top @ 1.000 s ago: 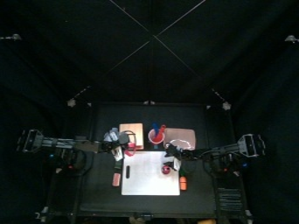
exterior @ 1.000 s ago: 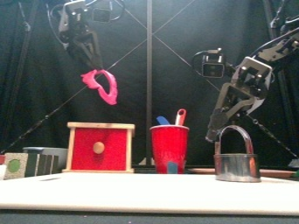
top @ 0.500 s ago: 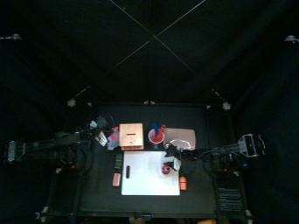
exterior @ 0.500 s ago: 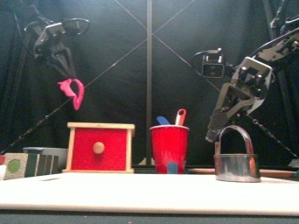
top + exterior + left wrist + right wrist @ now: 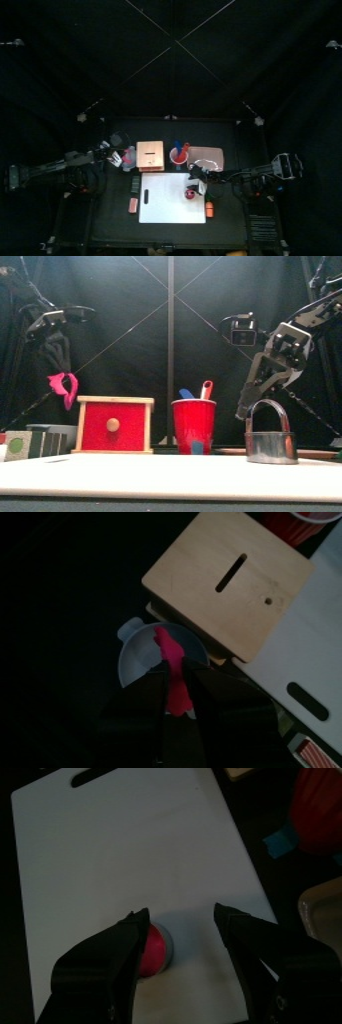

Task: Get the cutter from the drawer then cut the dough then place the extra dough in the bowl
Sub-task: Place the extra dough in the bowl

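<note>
One strip of extra dough (image 5: 62, 387) hangs pinched in my left tool (image 5: 56, 368) above the bowl (image 5: 134, 664), ready to drop in, while my right tool (image 5: 181, 918) gapes over the cut disc (image 5: 155, 949).

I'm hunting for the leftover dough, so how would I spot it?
Find the wooden box with the red drawer front. Just left of it, the left arm's fingers hold a pink dough strip above the blue-grey bowl. Nothing else hangs in the air.
</note>
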Robot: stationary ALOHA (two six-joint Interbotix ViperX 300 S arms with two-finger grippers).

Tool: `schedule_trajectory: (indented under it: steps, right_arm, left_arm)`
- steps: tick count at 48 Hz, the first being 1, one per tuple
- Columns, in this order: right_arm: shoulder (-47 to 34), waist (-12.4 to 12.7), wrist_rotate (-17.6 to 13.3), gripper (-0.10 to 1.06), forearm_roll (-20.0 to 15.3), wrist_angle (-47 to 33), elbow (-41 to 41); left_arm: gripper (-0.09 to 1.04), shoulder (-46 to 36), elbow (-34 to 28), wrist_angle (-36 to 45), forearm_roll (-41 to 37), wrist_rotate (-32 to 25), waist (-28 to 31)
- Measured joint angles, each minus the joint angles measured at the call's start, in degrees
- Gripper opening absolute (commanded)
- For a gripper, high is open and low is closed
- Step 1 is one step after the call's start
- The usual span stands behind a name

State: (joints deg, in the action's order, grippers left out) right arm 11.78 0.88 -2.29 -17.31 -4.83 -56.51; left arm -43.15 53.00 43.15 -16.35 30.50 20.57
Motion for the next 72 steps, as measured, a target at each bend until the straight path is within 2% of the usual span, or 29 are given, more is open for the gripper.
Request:
schedule_trajectory:
  steps: [9, 17, 26, 39, 45, 54, 59, 72]
  right_arm:
    - [-0.7, 0.0, 0.0, 0.89, 0.0, 0.0, 0.0]
    - [-1.05, 0.0, 0.0, 0.89, 0.0, 0.0, 0.0]
    - [-1.05, 0.0, 0.0, 0.89, 0.0, -0.09, 0.0]
    - [-1.14, 0.0, 0.0, 0.89, 0.0, 0.0, 0.0]
    - [-1.32, 0.0, 0.0, 0.89, 0.0, 0.0, 0.0]
    - [-1.41, 0.0, 0.0, 0.89, -0.62, -0.09, 0.0]
    - [-1.49, 0.0, 0.0, 0.89, -0.88, 0.0, 0.09]
    - [-1.58, 0.0, 0.0, 0.89, -0.97, 0.0, 0.0]
  left_arm:
    - [0.61, 3.87, 1.85, -4.48, 0.97, 0.0, 0.44]
    - [0.62, 7.03, 1.93, -5.1, 0.53, 0.0, 1.76]
    - [0.62, 7.56, 2.11, -5.8, -0.09, 0.0, 4.13]
    - [0.63, 7.65, 2.99, -7.21, -0.18, 0.0, 4.57]
    - [0.69, 7.65, 2.99, -7.56, -0.18, 0.0, 4.57]
    - [0.9, 7.65, 2.9, -8.96, -0.09, 0.0, 4.48]
    - [0.97, 7.65, 2.99, -9.23, -0.18, 0.09, 4.48]
    - [0.98, 7.65, 3.87, -9.23, -0.09, 0.18, 4.83]
